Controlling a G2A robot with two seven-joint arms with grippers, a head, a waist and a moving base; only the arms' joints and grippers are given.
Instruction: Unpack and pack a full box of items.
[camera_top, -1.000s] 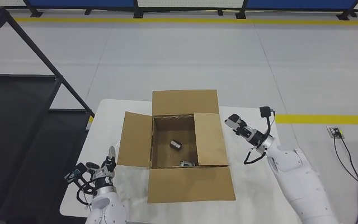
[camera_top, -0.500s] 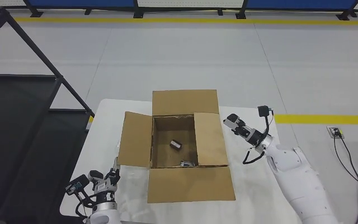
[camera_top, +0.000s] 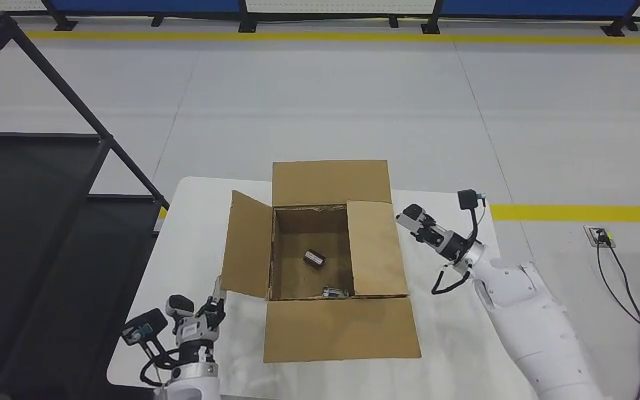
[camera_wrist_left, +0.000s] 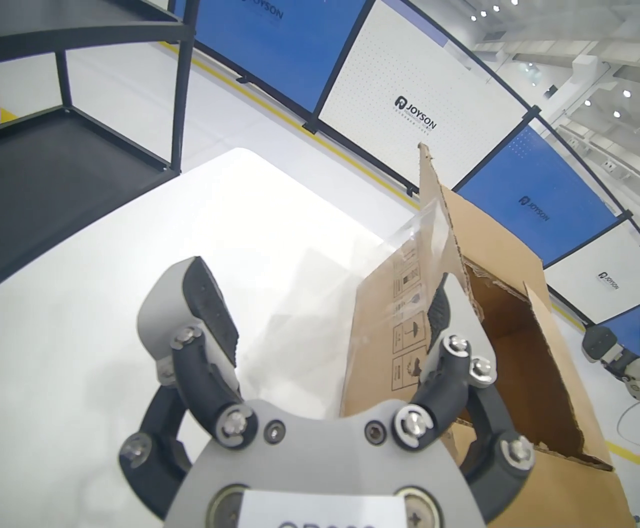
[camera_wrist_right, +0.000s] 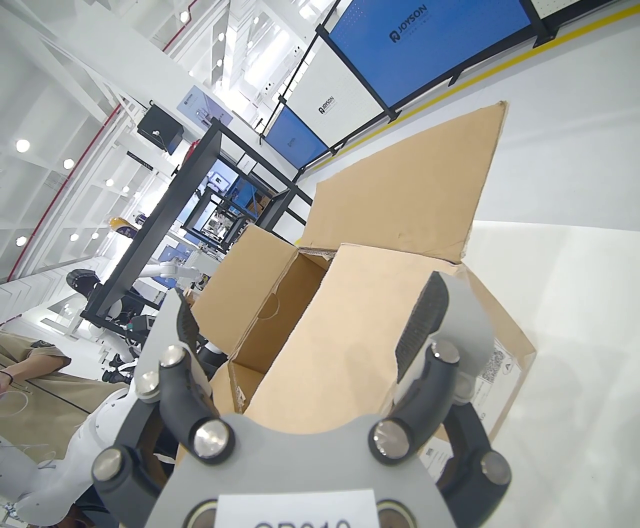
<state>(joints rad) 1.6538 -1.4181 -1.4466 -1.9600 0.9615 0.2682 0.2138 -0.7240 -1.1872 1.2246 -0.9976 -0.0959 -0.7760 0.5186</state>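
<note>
On the middle of the white table (camera_top: 195, 230), seen from above, the cardboard box (camera_top: 330, 185) stands open, with a small dark item (camera_top: 314, 258) and a second small piece (camera_top: 335, 292) on its bottom. Its left flap (camera_top: 245, 245) lay nearly flat one second ago and now stands steeper. The left gripper (camera_top: 214, 300) has come from the table edge to about 7 o'clock of the box, near this flap. The right gripper (camera_top: 408, 217) has moved a little closer and is at 3 o'clock, just beside the right flap (camera_top: 375, 248). I judge that the box is almost empty and the arms now attend to the flaps. A yellow line (camera_top: 560, 212) runs over the pale floor.

From the left wrist, the left gripper (camera_wrist_left: 320, 285) is spread wide and holds nothing. The left flap (camera_wrist_left: 400, 325) is at one finger; whether they touch, I cannot tell. A black rack (camera_wrist_left: 75, 150) stands beyond the table, and blue and white panels (camera_wrist_left: 400, 100) close the hall.

From the right wrist, the right gripper (camera_wrist_right: 310, 300) is also wide and empty, beside the right flap (camera_wrist_right: 350, 325), which leans in over the box.
</note>
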